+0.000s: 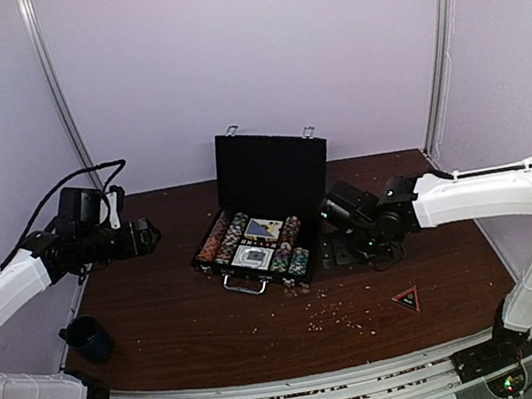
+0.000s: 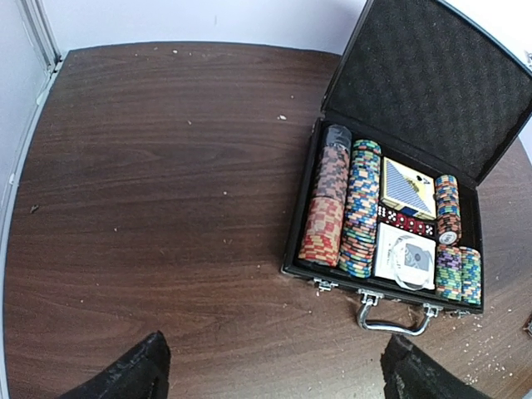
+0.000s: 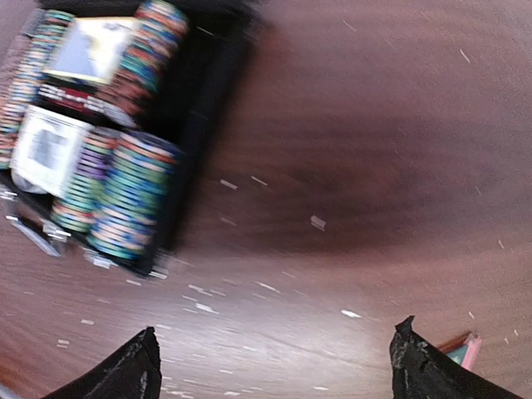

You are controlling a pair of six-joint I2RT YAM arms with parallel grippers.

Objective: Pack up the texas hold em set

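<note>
Centrally, open case (image 1: 272,173) full of chips (image 2: 363,208).

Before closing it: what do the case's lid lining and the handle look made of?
Lid lining: apparently foam, dark grey and matte, judging by its dimpled egg-crate texture. Handle: probably metal, silvery and glossy, with bright highlights along the bent bar; plated plastic can't be excluded.

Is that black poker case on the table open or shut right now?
Open. Its lid stands raised at the back, foam lining showing, and the chip rows and card deck box lie exposed inside.
</note>
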